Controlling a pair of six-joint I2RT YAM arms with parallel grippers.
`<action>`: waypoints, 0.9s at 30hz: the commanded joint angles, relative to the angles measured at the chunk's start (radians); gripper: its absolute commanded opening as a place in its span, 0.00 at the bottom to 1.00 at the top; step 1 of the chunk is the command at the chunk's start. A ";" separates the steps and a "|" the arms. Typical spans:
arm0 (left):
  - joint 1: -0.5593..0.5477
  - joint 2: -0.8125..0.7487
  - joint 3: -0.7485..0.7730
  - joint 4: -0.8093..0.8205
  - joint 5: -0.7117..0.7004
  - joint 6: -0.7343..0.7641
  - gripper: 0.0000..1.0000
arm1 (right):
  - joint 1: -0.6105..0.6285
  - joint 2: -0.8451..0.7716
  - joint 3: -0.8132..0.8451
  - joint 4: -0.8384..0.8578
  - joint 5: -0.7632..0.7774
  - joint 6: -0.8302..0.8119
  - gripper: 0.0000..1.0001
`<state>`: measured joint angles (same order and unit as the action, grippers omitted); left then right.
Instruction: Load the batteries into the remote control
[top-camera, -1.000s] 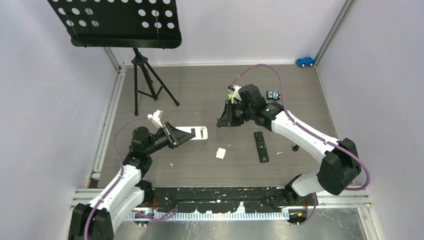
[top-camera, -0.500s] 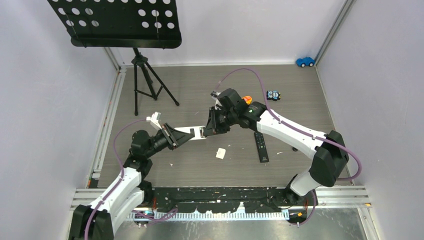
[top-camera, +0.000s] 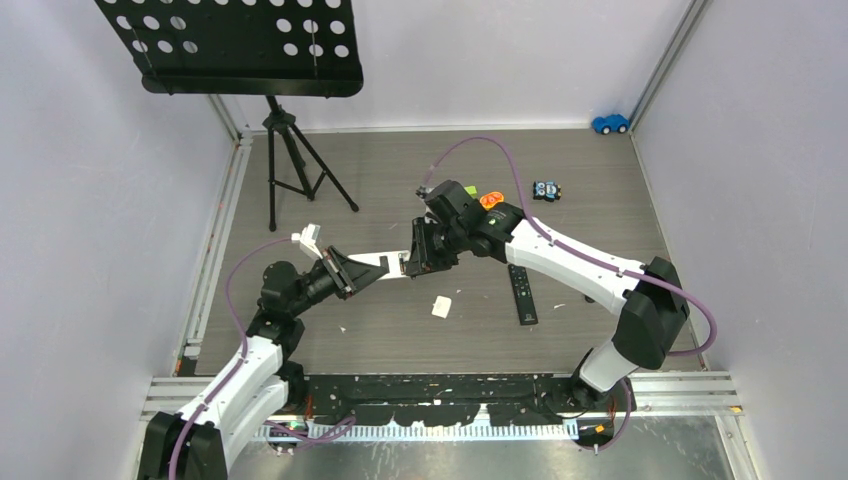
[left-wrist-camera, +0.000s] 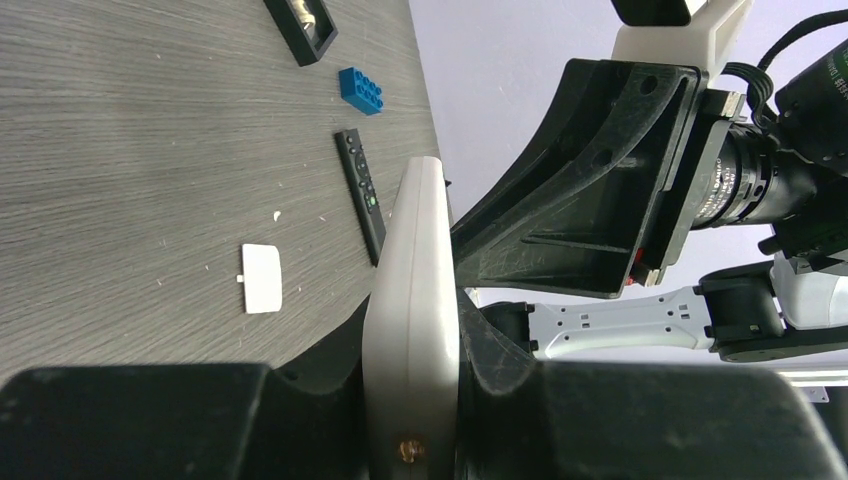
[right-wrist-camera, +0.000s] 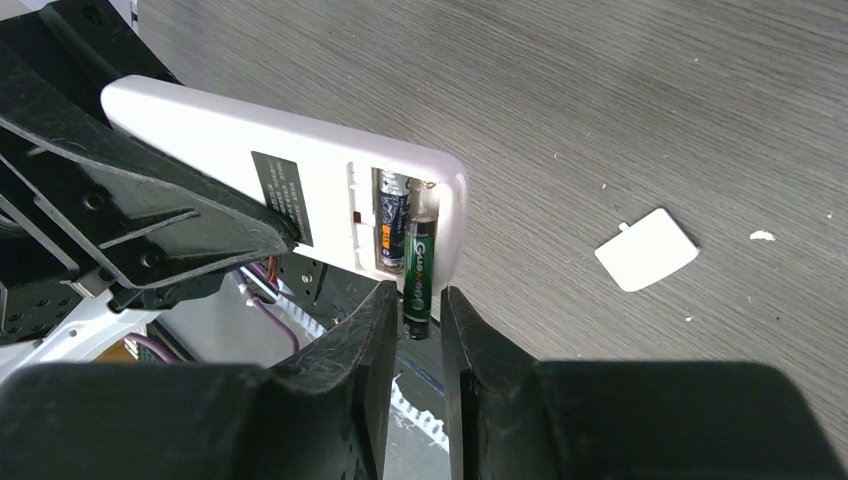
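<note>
With the left gripper (left-wrist-camera: 412, 350) clamped on the white remote (right-wrist-camera: 300, 150), the right gripper (right-wrist-camera: 420, 320), barely parted around the green-black battery (right-wrist-camera: 419, 265) (grip uncertain), should press it flat into the slot at 3 o'clock of the seated battery (right-wrist-camera: 391, 225).

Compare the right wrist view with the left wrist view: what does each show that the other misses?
Right wrist only: the open bay of the white remote, one seated battery, and a green battery partway in the second slot, its tail inside the right gripper. Left wrist only: the black remote and blue brick on the table. Both: the white remote, and its loose cover lying on the table.
</note>
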<state>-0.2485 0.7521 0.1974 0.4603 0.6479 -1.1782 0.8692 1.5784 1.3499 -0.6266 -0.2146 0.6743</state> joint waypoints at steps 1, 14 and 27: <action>-0.002 -0.016 0.003 0.073 0.007 -0.005 0.00 | 0.009 0.001 0.032 0.031 -0.008 -0.022 0.29; -0.001 -0.011 0.022 0.036 0.023 -0.175 0.00 | 0.009 -0.028 -0.003 0.106 0.068 0.045 0.20; -0.002 -0.016 0.019 0.048 0.000 -0.223 0.00 | 0.008 -0.070 -0.015 0.133 0.080 0.091 0.36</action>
<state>-0.2485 0.7528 0.1978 0.4374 0.6468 -1.3857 0.8749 1.5757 1.3422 -0.5152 -0.1608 0.7498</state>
